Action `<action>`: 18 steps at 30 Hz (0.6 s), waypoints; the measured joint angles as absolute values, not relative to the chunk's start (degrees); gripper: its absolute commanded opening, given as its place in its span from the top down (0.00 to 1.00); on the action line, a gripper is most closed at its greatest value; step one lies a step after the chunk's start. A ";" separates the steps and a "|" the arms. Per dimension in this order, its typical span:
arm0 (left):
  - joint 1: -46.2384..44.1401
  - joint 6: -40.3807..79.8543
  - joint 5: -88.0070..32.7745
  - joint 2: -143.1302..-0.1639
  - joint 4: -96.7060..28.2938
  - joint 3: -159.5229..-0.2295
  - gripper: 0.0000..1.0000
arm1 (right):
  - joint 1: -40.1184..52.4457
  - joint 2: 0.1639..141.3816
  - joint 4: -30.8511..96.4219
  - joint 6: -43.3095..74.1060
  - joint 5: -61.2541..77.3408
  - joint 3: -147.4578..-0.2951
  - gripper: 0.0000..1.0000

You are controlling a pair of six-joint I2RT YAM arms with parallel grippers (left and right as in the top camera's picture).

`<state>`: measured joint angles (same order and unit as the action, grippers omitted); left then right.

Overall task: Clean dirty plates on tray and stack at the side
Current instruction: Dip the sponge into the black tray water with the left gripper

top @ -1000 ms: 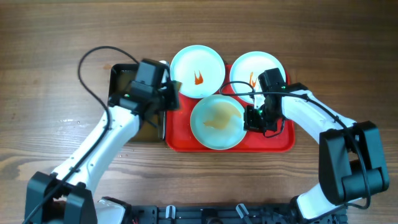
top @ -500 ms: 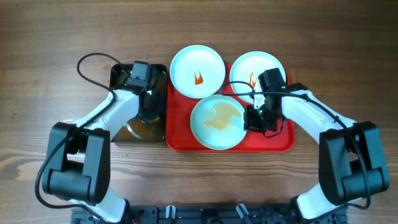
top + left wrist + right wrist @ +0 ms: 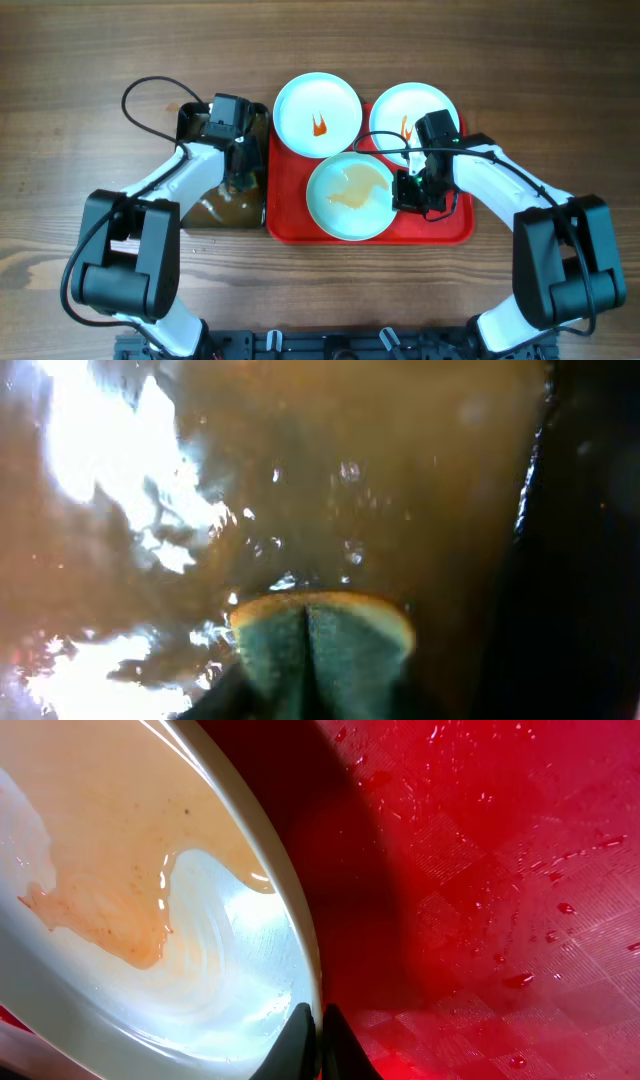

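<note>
Three white plates lie on the red tray (image 3: 452, 228). The front plate (image 3: 349, 196) holds brownish liquid residue; it also shows in the right wrist view (image 3: 150, 890). The back left plate (image 3: 317, 113) and back right plate (image 3: 400, 112) each carry an orange-red smear. My right gripper (image 3: 407, 190) is shut on the front plate's right rim (image 3: 318, 1020). My left gripper (image 3: 238, 178) is down in the black tray (image 3: 190, 120) of murky water, opening at a green and yellow sponge (image 3: 320, 645).
The black tray stands left of the red tray, touching its edge. A black cable (image 3: 150, 95) loops behind the left arm. Bare wooden table (image 3: 90, 230) lies to the left, right and back.
My left gripper has moved from the black tray's right edge down into it. The right arm and the plates have not moved.
</note>
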<state>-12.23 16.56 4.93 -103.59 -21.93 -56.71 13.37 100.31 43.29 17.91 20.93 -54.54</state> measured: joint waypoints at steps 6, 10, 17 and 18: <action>-12.21 16.71 3.88 -103.55 -32.58 -58.48 0.79 | 13.37 100.31 43.42 17.91 20.93 -54.54 0.95; -12.21 16.78 2.26 -103.57 -29.32 -58.48 0.96 | 13.37 100.31 43.46 17.91 20.93 -54.54 0.95; -12.19 16.82 6.15 -103.61 -30.50 -60.03 0.34 | 13.37 100.31 43.46 17.89 20.93 -54.54 0.88; -12.19 16.82 5.74 -103.61 -30.83 -60.36 0.32 | 13.37 100.31 43.62 17.74 20.93 -54.54 0.87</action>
<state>-12.19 16.82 5.74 -103.61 -30.83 -60.36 13.37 100.31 43.62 17.74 20.93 -54.54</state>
